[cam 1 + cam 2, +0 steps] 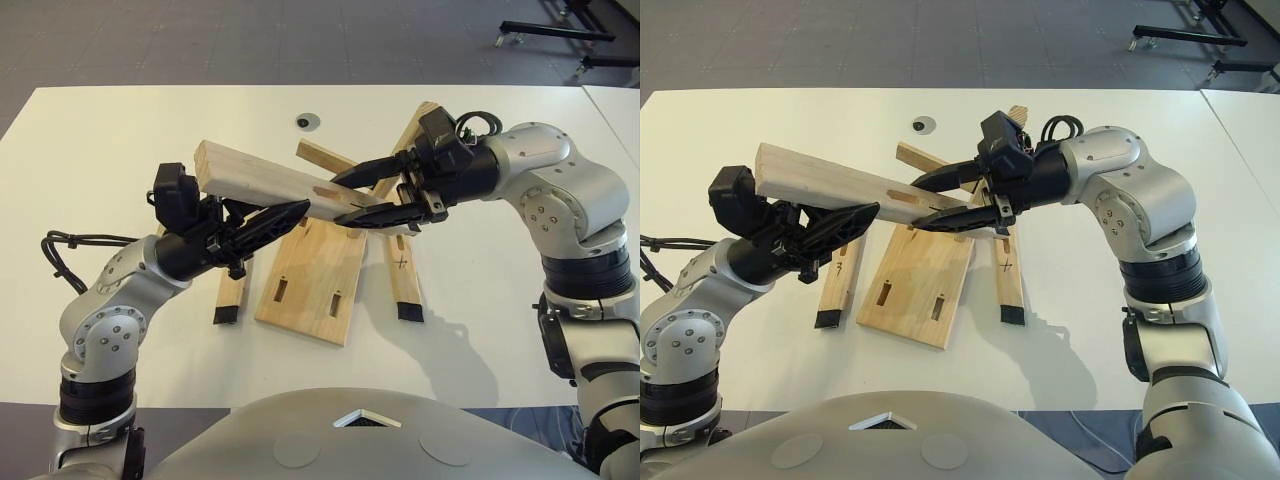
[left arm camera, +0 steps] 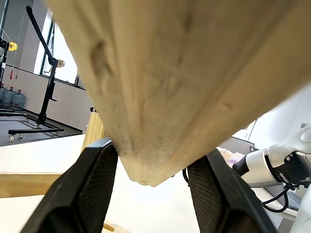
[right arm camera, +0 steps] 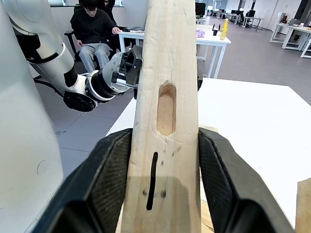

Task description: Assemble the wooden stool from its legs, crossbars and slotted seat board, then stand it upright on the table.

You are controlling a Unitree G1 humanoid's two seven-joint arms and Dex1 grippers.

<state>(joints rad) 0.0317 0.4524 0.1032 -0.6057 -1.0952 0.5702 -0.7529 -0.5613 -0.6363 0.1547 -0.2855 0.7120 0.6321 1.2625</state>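
A long wooden leg (image 1: 260, 180) with a mortise slot (image 3: 166, 109) hangs slanted above the table, held by both arms. My left gripper (image 1: 285, 215) is shut on its lower edge near the middle, its fingers (image 2: 92, 194) pressing either side. My right gripper (image 1: 345, 202) is shut on the leg's right end, with pads (image 3: 112, 184) on both faces. Under them the slotted seat board (image 1: 310, 280) lies flat. One black-footed leg (image 1: 230, 300) lies at its left and another (image 1: 403, 280) at its right. Two more wooden pieces (image 1: 325, 157) lie behind, partly hidden.
The white table (image 1: 120, 180) has a small round hole (image 1: 304, 122) at the back. A second table (image 1: 620, 100) adjoins at the right. A black metal frame (image 1: 560, 35) stands on the floor beyond.
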